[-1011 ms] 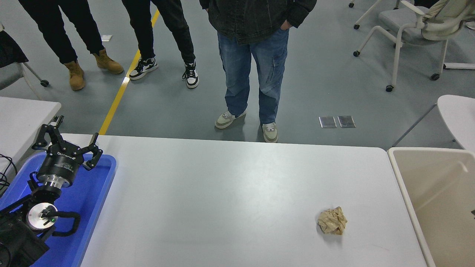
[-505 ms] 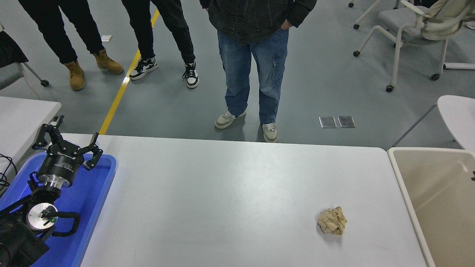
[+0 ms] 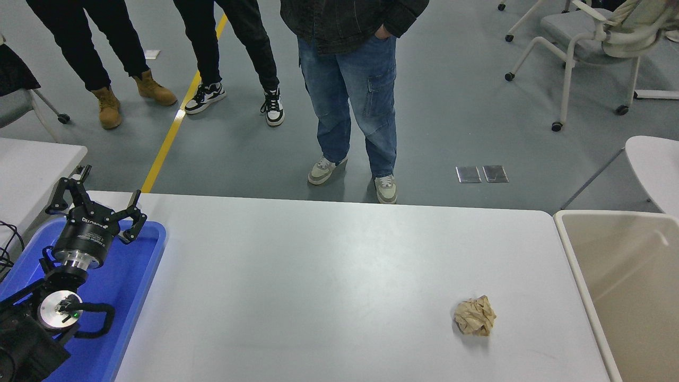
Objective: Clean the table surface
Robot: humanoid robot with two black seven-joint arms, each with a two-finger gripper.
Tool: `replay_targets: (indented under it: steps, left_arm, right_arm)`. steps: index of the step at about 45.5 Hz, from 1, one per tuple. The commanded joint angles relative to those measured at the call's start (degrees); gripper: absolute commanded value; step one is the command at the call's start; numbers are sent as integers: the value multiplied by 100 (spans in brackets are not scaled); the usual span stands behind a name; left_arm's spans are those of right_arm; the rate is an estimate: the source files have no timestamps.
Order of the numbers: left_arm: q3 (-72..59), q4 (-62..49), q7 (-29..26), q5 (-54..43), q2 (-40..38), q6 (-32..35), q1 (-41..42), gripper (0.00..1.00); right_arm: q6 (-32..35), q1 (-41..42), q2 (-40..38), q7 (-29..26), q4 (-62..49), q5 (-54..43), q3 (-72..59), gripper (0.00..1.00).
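Observation:
The table surface (image 3: 329, 276) is a large white top with rounded corners. A crumpled tan paper ball (image 3: 475, 316) lies on it at the right front. My left gripper (image 3: 109, 192) is parked at the lower left above a blue tray (image 3: 135, 276), with its fingers spread open and empty. My right arm and gripper are out of view.
A beige bin (image 3: 626, 286) stands against the table's right end. Three people stand on the far side; the nearest, in blue jeans (image 3: 353, 101), is just beyond the far edge. A smaller white table (image 3: 32, 164) is at the left, a round tabletop (image 3: 655, 167) and chairs at the right.
A small dark part at the right edge over the bin rose and left the view. The person in jeans shifted slightly to the left. My left arm has not moved.

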Motion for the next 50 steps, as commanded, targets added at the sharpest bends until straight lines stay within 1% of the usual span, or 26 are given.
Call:
replay_targets:
  steps: [1, 7, 14, 24, 38, 50]
  left_arm:
    - [0, -1, 0, 0, 0, 0, 0, 100]
    - [0, -1, 0, 0, 0, 0, 0, 100]
    - [0, -1, 0, 0, 0, 0, 0, 100]
    - [0, -1, 0, 0, 0, 0, 0, 100]
    - [0, -1, 0, 0, 0, 0, 0, 100]
    - [0, -1, 0, 0, 0, 0, 0, 100]
  right_arm:
    - [-170, 239, -99, 3, 685, 67, 873, 99]
    - [-531, 239, -108, 12, 1361, 67, 1128, 99]
    - [-891, 221, -56, 179, 2065, 67, 1515, 99]
    - [-988, 72, 129, 671, 2742, 67, 1822, 99]
    - [-945, -780, 709, 1207, 3313, 50, 2341, 99]
    - [-918, -1738, 1052, 2051, 4025, -56, 2517, 99]
